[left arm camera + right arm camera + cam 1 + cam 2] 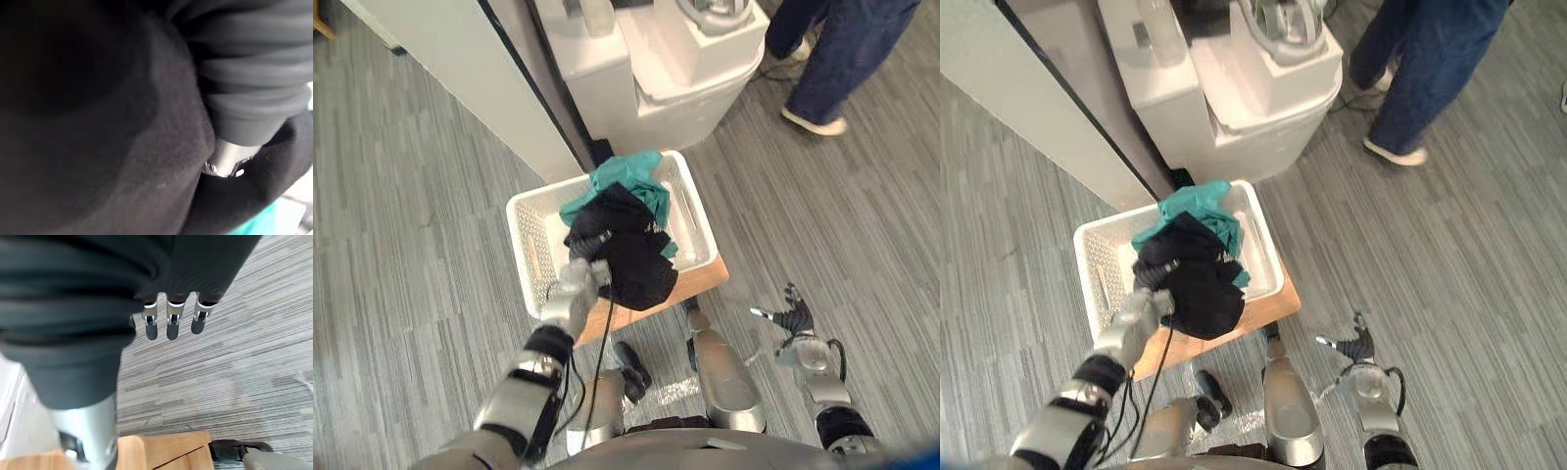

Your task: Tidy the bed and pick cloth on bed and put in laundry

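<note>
A black cloth (631, 253) hangs bunched over the white laundry basket (530, 257), its lower end drooping past the basket's near rim. My left hand (579, 284) reaches up from below and is opening to let go of that cloth, which covers most of it; dark fabric (98, 122) wraps close round the hand in the left wrist view. A teal cloth (631, 176) lies in the basket's far end, partly under the black one. My right hand (793, 318) hangs low at the right over the floor, its fingers (168, 320) straight and holding nothing.
The basket rests on a low wooden stand (697, 280). A white appliance (656, 69) and a white panel (460, 69) rise just behind it. A person's legs in dark trousers (832, 59) stand at the far right. Grey plank floor (411, 245) surrounds the stand.
</note>
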